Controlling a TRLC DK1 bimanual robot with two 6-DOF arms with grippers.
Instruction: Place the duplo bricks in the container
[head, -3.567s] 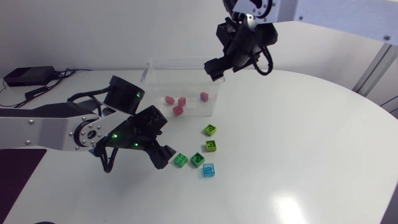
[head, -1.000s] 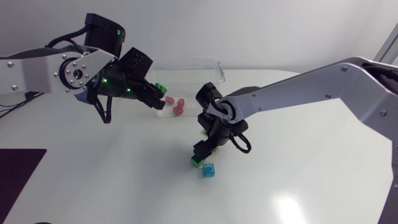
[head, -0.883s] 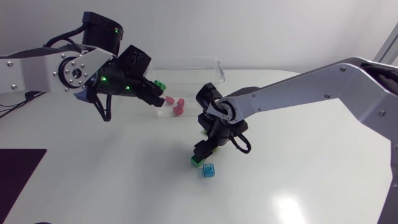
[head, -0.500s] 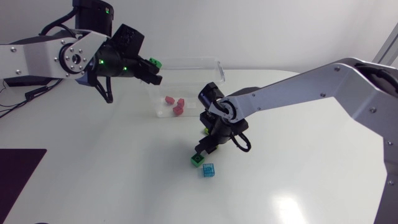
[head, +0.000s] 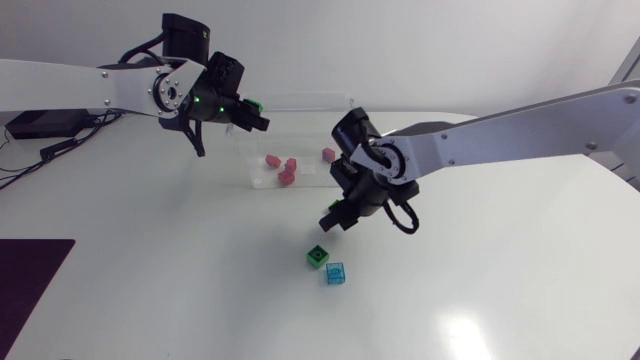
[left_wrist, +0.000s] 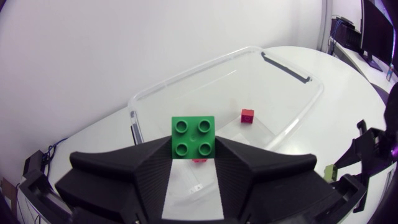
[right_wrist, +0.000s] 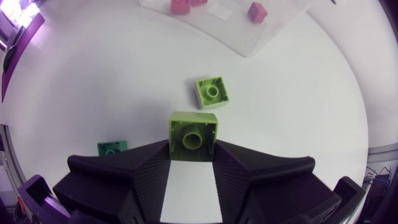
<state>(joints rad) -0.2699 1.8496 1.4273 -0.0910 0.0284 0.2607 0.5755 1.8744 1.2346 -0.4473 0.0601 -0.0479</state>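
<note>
White bench (head: 500, 290) holds a clear container (head: 300, 101). Our left hand (head: 256, 114) pinches a green brick (left_wrist: 193, 137), our right hand (head: 334, 219) a lime brick (right_wrist: 193, 135)

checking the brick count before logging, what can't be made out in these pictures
Head view: held lime brick hidden under right gripper.
Head view: loose lime brick hidden by right arm.
Left wrist view: green brick covers most of one pink brick.
Both wrist views: blue brick lies outside them.

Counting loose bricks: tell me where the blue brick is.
Head view: the blue brick lies on the table near centre, just right of the dark green brick, outside the container.
</note>
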